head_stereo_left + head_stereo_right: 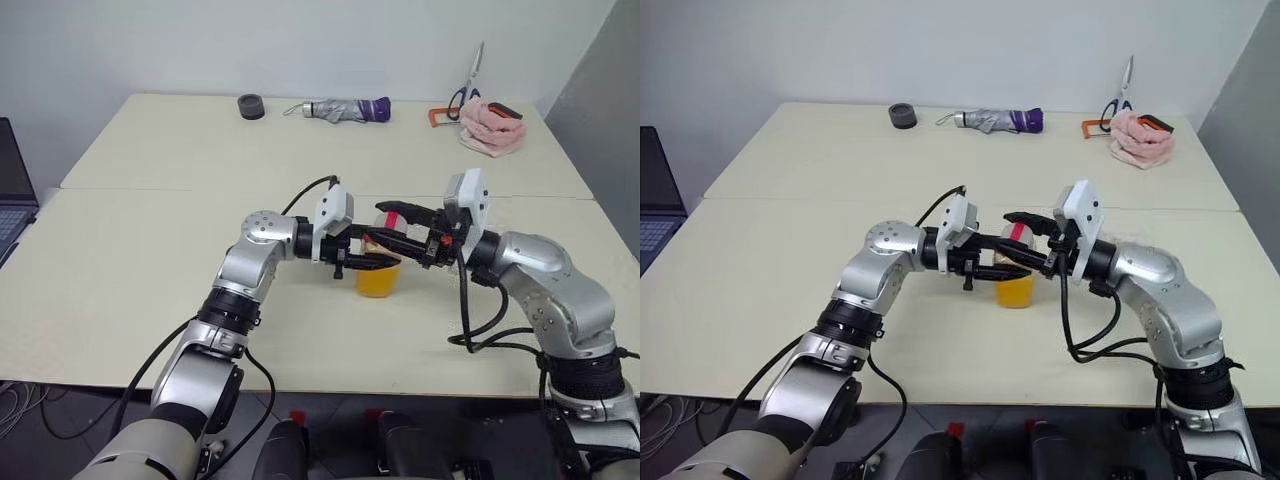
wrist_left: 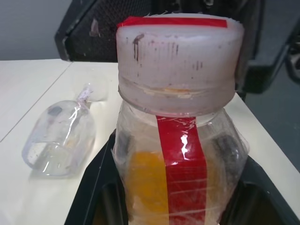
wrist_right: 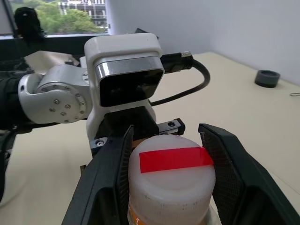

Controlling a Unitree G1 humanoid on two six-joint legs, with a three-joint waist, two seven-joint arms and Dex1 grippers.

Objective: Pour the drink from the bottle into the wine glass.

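Left claw [image 1: 372, 262] clamped, right claw [image 3: 168, 174] seemingly gripping, wrists level.

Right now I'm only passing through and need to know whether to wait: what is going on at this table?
The robot is working on a bottle of orange drink held upright above the table. Its left gripper is shut on the bottle's body. The right gripper sits around the cap, which is still on. The wine glass lies on its side on the table, with no drink in it, so no pouring has started.
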